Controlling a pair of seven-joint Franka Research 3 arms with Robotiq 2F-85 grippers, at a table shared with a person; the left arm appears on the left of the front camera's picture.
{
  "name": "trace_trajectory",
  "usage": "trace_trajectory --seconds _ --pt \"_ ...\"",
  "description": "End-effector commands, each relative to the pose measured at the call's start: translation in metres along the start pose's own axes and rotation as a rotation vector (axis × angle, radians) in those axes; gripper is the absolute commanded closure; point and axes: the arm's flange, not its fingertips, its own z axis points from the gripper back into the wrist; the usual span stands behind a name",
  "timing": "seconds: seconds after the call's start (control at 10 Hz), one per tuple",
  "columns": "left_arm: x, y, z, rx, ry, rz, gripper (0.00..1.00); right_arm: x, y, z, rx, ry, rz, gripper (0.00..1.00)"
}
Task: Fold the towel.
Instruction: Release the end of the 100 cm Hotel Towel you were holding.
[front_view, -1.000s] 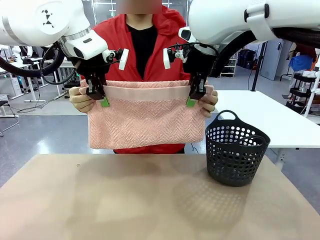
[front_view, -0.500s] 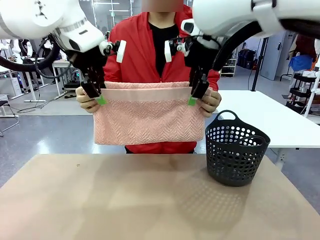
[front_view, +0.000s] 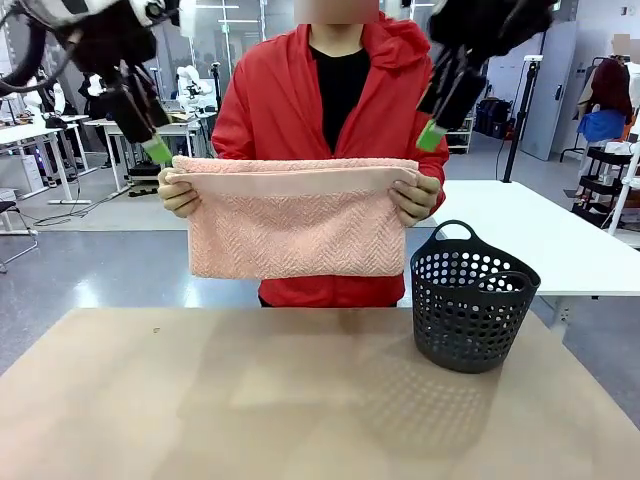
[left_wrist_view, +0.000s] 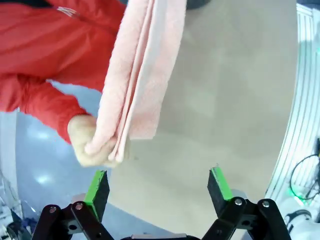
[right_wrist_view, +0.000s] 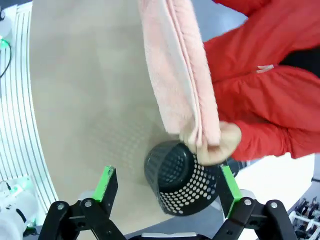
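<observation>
Dangling from person's hands (front_view: 178, 192), folded towel (front_view: 290, 225)

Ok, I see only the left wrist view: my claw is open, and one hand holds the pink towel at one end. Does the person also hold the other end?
Observer: Yes. In the front view the person's other hand grips the opposite top corner of the towel.
Operator: Does the right claw touch the towel?
Observer: No. The right claw is open and apart from the towel, up above that other hand.
Operator: Does something stand on the table?
Observer: A black basket stands on the table, on the robot's right side, lower than the towel.
</observation>
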Motion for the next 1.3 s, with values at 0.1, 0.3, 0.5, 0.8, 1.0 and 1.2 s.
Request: trace_trajectory --seconds 0.1,0.3,0.5,0.8,1.0,1.2 --pt "-0.073 -0.021 0.034 0.112 0.085 0.296 0.00 -0.071 0.021 0.035 -0.092 -0.010 -0.304 0.00" --pt "-0.135 -0.027 0.058 0.134 0.028 0.578 0.00 -0.120 0.025 0.055 -0.135 -0.060 -0.526 0.00" --pt "-0.167 -0.033 0.068 0.148 0.013 0.701 0.00 -0.145 0.025 0.060 -0.152 -0.060 -0.659 0.00" --pt "-0.183 -0.028 0.078 0.132 0.019 0.692 0.00 -0.158 0.021 0.068 -0.119 -0.043 -0.630 0.00" --pt "-0.183 -0.028 0.078 0.132 0.019 0.692 0.00 -0.158 0.021 0.068 -0.119 -0.043 -0.630 0.00" --pt "-0.183 -0.028 0.078 0.132 0.019 0.692 0.00 -0.158 0.021 0.068 -0.119 -0.043 -0.630 0.00"
